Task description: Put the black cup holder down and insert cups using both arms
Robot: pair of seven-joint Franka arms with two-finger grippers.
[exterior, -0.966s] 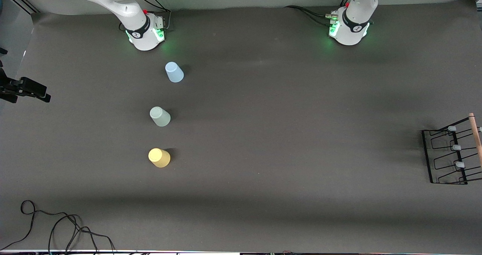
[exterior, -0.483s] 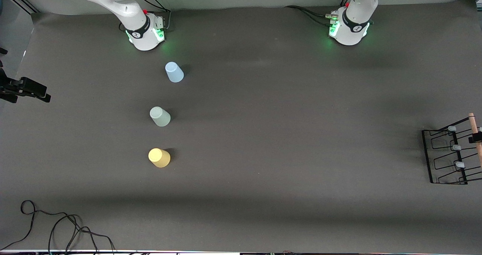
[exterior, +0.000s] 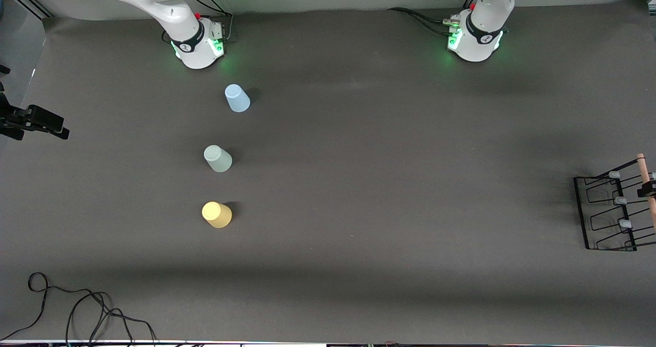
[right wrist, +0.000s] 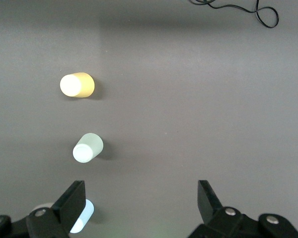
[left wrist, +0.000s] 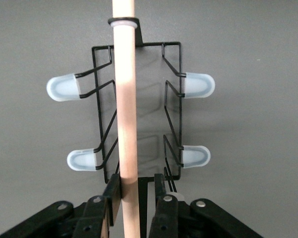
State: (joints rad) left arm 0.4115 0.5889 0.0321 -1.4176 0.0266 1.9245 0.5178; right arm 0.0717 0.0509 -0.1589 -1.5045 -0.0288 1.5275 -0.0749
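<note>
The black cup holder (exterior: 607, 213) stands at the left arm's end of the table, its wooden rod (exterior: 644, 170) on top. My left gripper (left wrist: 136, 182) straddles the rod (left wrist: 126, 99) over the holder (left wrist: 171, 99). One finger (left wrist: 112, 186) touches the rod. A gap still shows before the other, so it is open. Three cups stand upside down in a row near the right arm's base: blue (exterior: 237, 98), green (exterior: 218, 158), yellow (exterior: 217, 214). My right gripper (right wrist: 141, 191) hangs open and empty high over the table beside the blue cup (right wrist: 83, 216).
A black cable (exterior: 77, 306) lies coiled near the front corner at the right arm's end. My right gripper (exterior: 33, 121) juts in at that end's table edge. The holder's pale-capped pegs (left wrist: 64, 88) stick out sideways under the left gripper.
The left gripper has come down onto the wooden rod and its fingers have drawn in around it. Cups, holder and right arm have not moved.
</note>
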